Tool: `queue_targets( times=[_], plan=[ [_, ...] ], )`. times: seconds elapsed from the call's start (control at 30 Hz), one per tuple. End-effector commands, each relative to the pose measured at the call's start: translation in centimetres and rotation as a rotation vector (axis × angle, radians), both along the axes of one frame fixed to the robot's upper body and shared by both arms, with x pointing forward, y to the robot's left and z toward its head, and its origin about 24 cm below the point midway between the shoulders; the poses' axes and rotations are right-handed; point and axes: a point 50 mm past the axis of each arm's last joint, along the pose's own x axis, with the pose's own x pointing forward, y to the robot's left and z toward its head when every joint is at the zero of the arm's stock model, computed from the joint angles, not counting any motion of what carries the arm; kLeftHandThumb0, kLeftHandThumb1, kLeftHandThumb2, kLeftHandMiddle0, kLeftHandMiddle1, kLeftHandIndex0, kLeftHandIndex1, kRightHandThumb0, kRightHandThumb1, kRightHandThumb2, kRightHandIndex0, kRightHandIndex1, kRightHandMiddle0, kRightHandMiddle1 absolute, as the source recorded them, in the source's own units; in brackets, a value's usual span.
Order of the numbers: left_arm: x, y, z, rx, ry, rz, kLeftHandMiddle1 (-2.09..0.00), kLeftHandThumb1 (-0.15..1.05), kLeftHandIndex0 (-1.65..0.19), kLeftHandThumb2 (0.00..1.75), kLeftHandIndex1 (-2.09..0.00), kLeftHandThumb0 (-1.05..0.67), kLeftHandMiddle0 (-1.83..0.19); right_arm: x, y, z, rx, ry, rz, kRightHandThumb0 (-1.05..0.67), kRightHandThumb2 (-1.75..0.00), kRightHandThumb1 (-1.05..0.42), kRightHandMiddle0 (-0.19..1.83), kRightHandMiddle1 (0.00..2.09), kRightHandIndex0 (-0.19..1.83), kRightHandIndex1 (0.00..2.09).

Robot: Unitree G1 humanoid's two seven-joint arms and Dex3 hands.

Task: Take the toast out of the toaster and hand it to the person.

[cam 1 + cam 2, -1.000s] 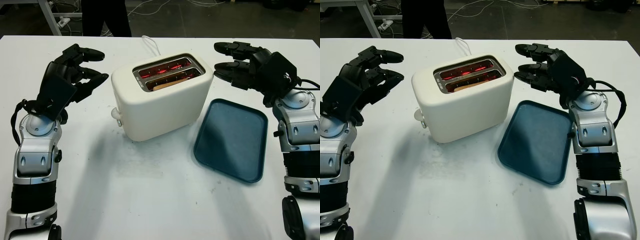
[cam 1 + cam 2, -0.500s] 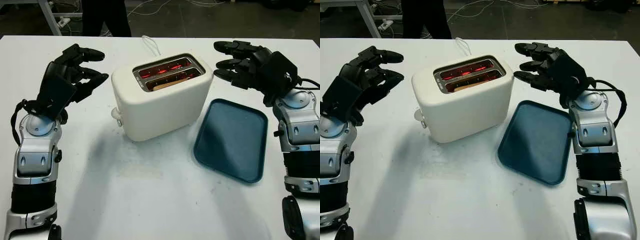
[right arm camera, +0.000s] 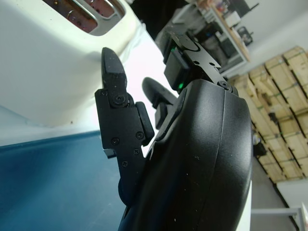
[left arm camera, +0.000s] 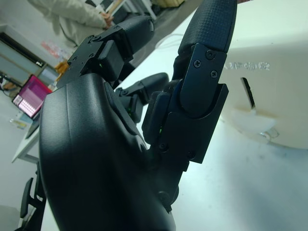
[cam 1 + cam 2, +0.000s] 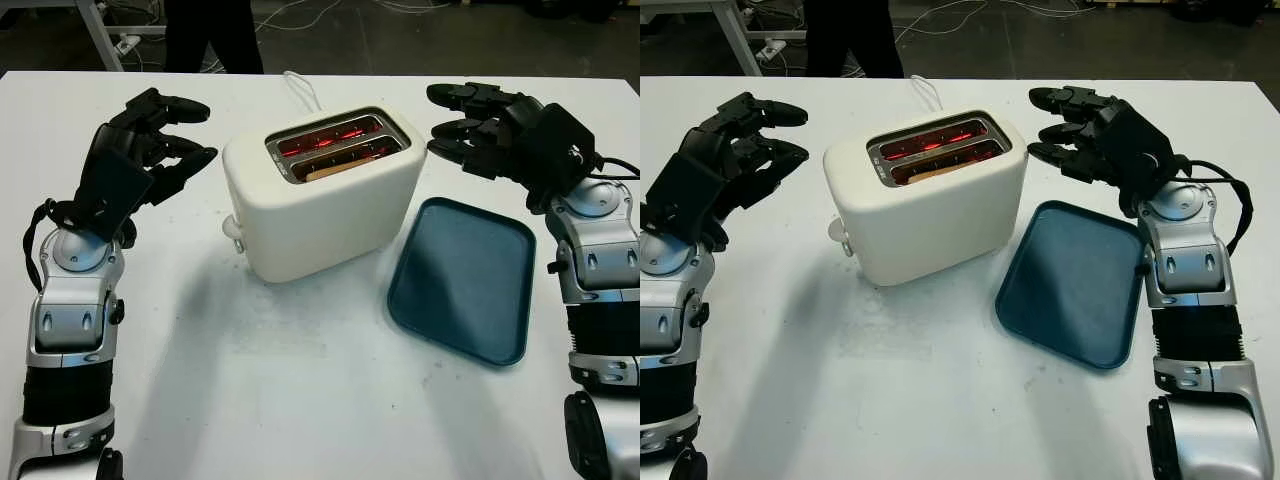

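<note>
Toast sits low in the near slot of the toaster, just a pale brown top edge showing, below the slot rim. Both slots glow red inside, so the elements look on and the slice not popped up. Far slot: cannot tell if anything is in it.

Toaster is cream, rounded, mid-table on the white table, cord running off the far side, lever knob on its left end face. Blue tray lies just beside its right side, nothing on it.

Left hand hangs in the air near the toaster's left end, apart from it, holding nothing, open. Right hand is up near the toaster's far right corner, above the tray's far edge, also open and holding nothing.

Step in hand, as I judge it: wait for the toast to pop up. To pick it well after that, come down from above over the near slot, pinch the exposed edge only and keep fingertips off the glowing walls. Lift straight up so the slice does not jam or tear. Little edge to grab, so a slip is likely.

A person's dark legs stand past the table's far edge; handover would go that way.
</note>
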Motion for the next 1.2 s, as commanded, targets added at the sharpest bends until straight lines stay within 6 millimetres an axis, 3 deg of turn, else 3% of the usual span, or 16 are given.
queue_targets(
  times=[0.0,1.17],
  plan=[
    [0.01,-0.04,0.14,-0.002,-0.007,-0.002,-1.14,0.92,-0.37,0.01,-0.95,-0.93,-0.42,-0.15,0.06,0.66,0.010,-0.021,0.013,-0.26,-0.10,-0.92,0.51,0.01,0.19,0.84],
    [-0.15,0.03,0.09,-0.005,-0.008,-0.001,-1.13,0.92,-0.36,0.01,-0.93,-0.91,-0.40,-0.27,0.16,0.71,-0.010,-0.029,0.011,-0.25,-0.11,-0.92,0.51,0.00,0.17,0.88]
  ],
)
